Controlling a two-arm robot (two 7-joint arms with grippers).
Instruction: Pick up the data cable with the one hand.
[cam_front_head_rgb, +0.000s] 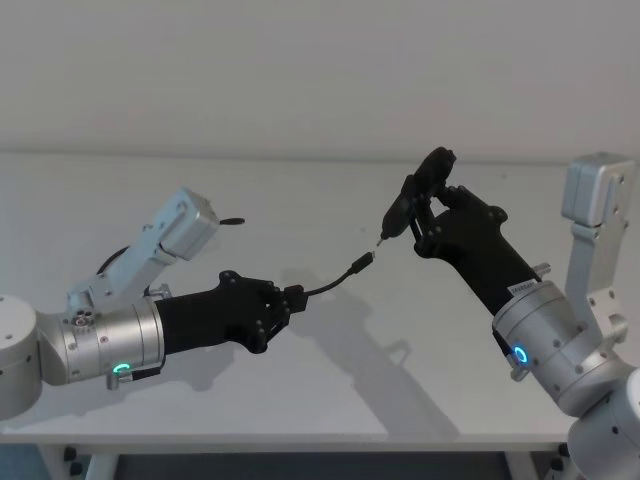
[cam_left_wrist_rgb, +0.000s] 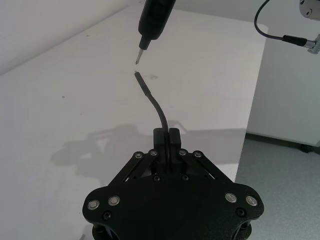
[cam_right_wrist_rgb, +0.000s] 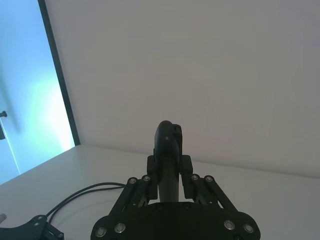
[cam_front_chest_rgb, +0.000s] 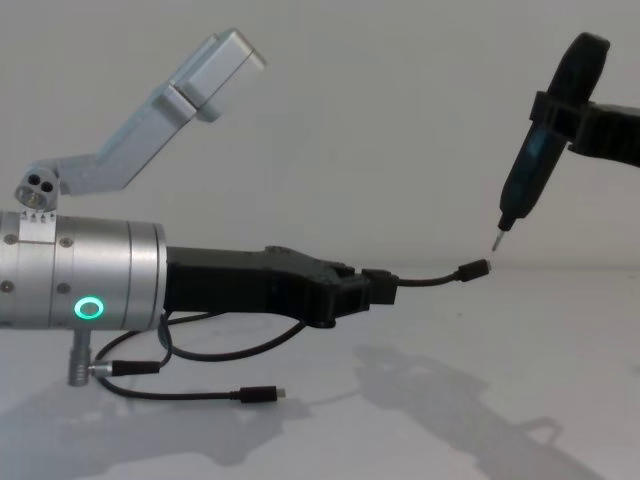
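The data cable (cam_front_chest_rgb: 425, 278) is clamped between the closed fingers of the left gripper (cam_front_chest_rgb: 378, 286), held above the white table (cam_front_head_rgb: 330, 390). Its free plug end (cam_left_wrist_rgb: 138, 76) arcs up and forward, stopping just short of the tip of a dark pen-shaped tool (cam_front_chest_rgb: 528, 165), not touching. That tool is pinched in the right gripper (cam_right_wrist_rgb: 169, 172), tilted downward. The cable's remainder droops beneath the left arm, its other plug (cam_front_chest_rgb: 262, 394) lying on the table. Open tabletop surrounds both grippers.

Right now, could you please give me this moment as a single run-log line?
left pincer: shut on data cable, lifted off table | cable plug: near tool tip, apart | right pincer: shut on pen-like tool
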